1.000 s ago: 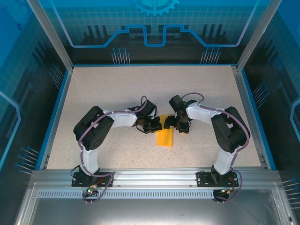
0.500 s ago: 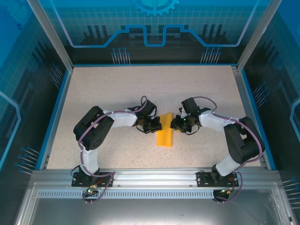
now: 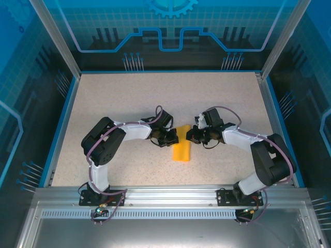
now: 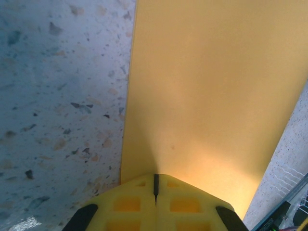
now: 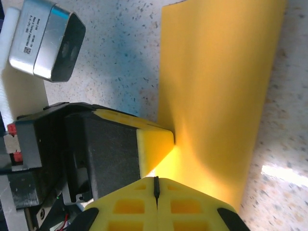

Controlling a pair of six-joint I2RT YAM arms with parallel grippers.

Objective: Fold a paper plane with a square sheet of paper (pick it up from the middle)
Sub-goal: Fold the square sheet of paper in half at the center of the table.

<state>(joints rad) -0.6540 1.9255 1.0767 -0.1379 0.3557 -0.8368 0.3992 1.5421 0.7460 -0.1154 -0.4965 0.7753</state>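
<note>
The square sheet of paper (image 3: 182, 151) lies on the table as a narrow orange-yellow folded oblong, its long side running towards me, with no pointed plane shape to it. My left gripper (image 3: 175, 137) is shut on the middle of its left long edge. My right gripper (image 3: 189, 135) is shut in the air just above the paper's far end. In the left wrist view the shut left gripper (image 4: 155, 177) presses on top of the paper (image 4: 211, 86), which stretches away flat. In the right wrist view the right gripper (image 5: 155, 180) is shut above the paper (image 5: 216, 86), with a left fingertip (image 5: 155, 143) touching the paper's edge just beside it.
The speckled table (image 3: 129, 98) has a blue rim (image 3: 61, 124) on three sides and an aluminium rail (image 3: 165, 194) at the near edge. The left arm's silver camera box (image 5: 45, 43) hangs close to my right gripper. Free room lies towards the back and both sides.
My right gripper has swung round to the right of the paper's far end and shut there, its fingers now higher. The left gripper and the paper have stayed put.
</note>
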